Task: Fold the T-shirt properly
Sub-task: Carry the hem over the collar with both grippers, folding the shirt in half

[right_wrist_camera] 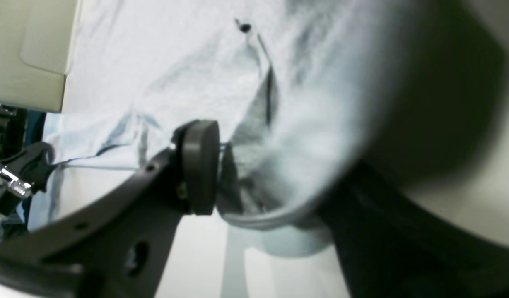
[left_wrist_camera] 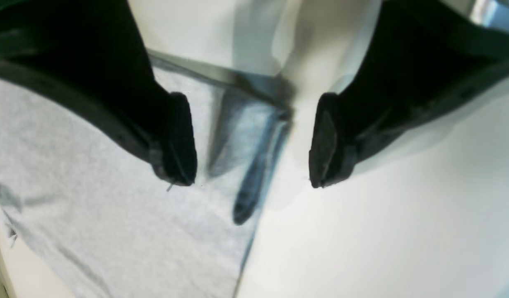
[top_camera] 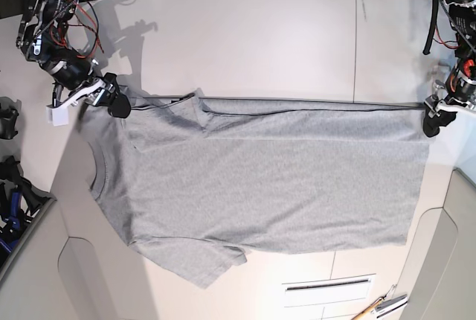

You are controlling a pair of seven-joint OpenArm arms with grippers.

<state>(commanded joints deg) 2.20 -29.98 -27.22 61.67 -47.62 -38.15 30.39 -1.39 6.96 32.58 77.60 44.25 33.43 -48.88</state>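
No readable text, label, brand, number or sign shows in any of the views

Your grey T-shirt lies spread across the middle of the base view, plain side showing, its upper edge folded over in a narrow strip, with bunched fabric at left and a sleeve jutting toward the lower left.

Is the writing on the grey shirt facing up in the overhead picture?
No, the base view shows the shirt with only plain grey cloth facing up.
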